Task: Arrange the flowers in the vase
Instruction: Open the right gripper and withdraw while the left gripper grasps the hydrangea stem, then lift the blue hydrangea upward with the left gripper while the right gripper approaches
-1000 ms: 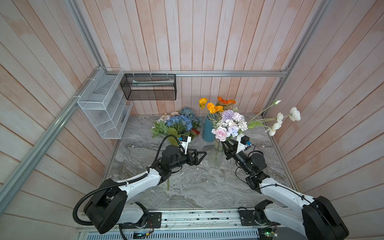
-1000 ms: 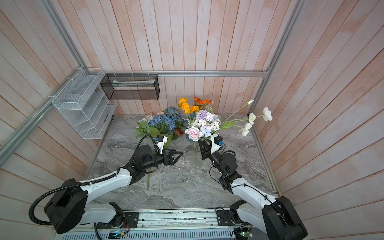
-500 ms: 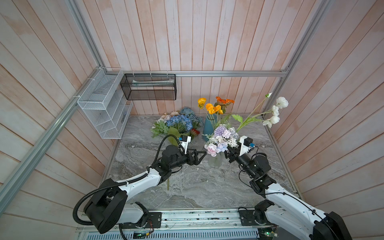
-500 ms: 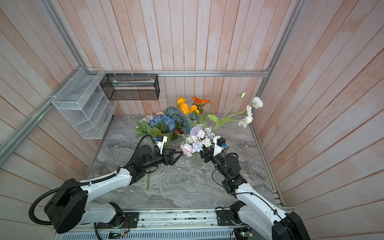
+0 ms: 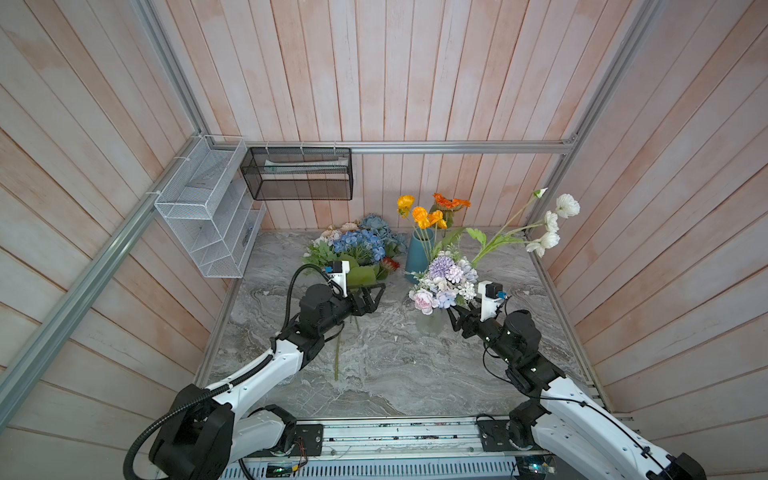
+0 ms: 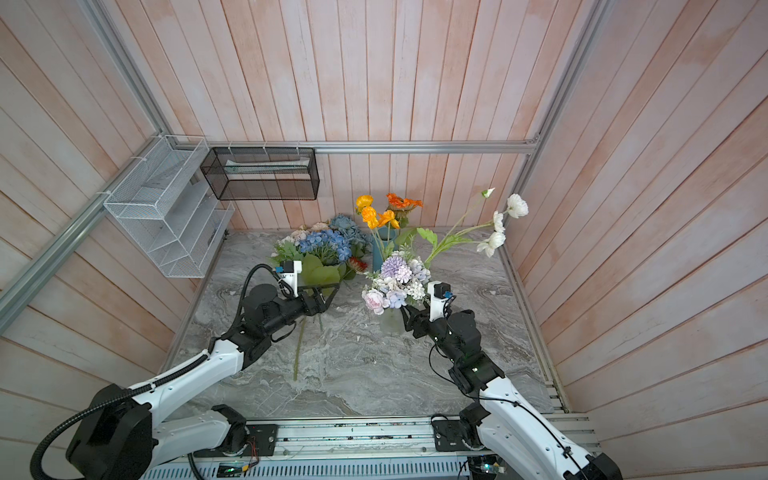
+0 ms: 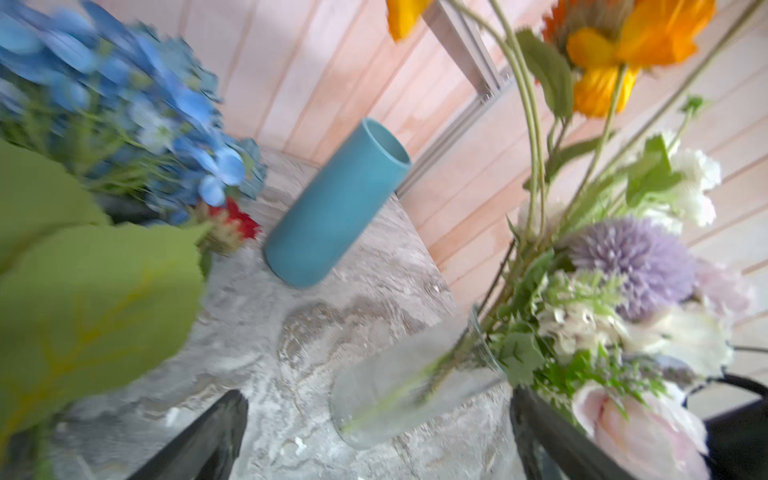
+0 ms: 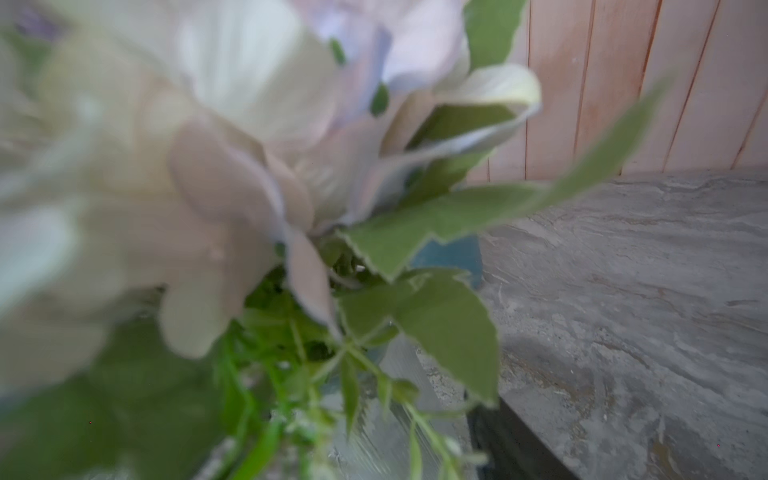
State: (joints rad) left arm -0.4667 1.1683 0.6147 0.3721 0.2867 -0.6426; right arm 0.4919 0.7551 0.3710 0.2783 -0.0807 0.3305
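Nearest you, your left arm [image 5: 266, 370] rises from the near-left corner of the tabletop [image 5: 395, 382], its white forearm slanting toward the middle and its black wrist level, pointing at the glass vase [image 5: 429, 325]. The left gripper [image 5: 376, 298] hangs above the marble with its jaws spread as wide as they go and nothing between them; a broad green leaf [image 5: 362, 276] lies just beyond it. Under that arm one loose green stem [image 5: 337, 357] lies flat, running toward the near edge. Your right arm [image 5: 536, 365] climbs from the near-right corner, elbow bent, its wrist aimed at the vase from the opposite side. The right gripper [image 5: 455, 322] sits just beside the vase's neck, under the blooms, jaws parted and pinching nothing that shows. The vase stands upright right of centre and holds these flowers: a pastel bunch [image 5: 442, 278] of lilac, pink and white heads; orange and yellow blooms [image 5: 422, 214] on tall stems; and a white spray [image 5: 550, 224] leaning toward the right edge. Behind it an empty teal vase [image 5: 417, 257] stands upright. At the far edge, left of that, lie a blue hydrangea [image 5: 359, 245], dusty blue and peach heads, and a red bloom [image 5: 390, 263]. On the walls hang a white wire basket [image 5: 208, 216] and a black mesh basket [image 5: 297, 174].
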